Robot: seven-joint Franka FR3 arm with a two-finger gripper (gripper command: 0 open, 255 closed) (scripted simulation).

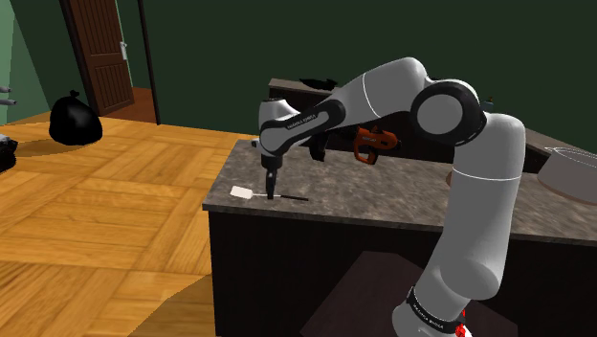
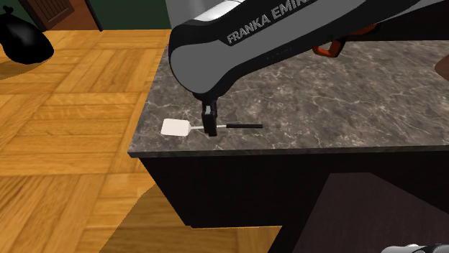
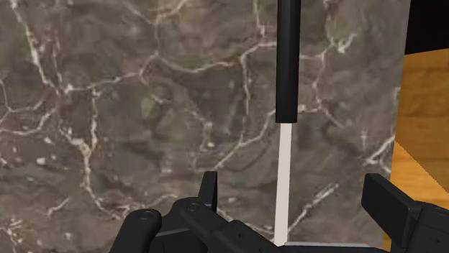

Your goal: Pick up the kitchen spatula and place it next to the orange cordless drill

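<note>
The spatula lies flat near the corner of the dark marble counter (image 1: 402, 196), its white blade (image 1: 241, 194) toward the edge and its thin black handle (image 2: 245, 126) pointing inward. My gripper (image 1: 271, 187) is lowered onto it, just behind the blade (image 2: 175, 128). In the wrist view the pale shaft (image 3: 284, 180) and black handle (image 3: 288, 57) run between my fingers (image 3: 209, 190), which stand apart and do not touch it; the gripper (image 3: 298, 198) is open. The orange cordless drill (image 1: 371, 144) stands farther back on the counter, partly behind my arm, also seen as the drill (image 2: 332, 47).
The counter edge (image 2: 140, 147) drops to a wooden floor (image 1: 96, 220) close beside the blade. A black rubbish bag (image 1: 75, 120) sits on the floor near a brown door (image 1: 100, 48). A grey bowl-like object (image 1: 574, 172) rests at the counter's far right.
</note>
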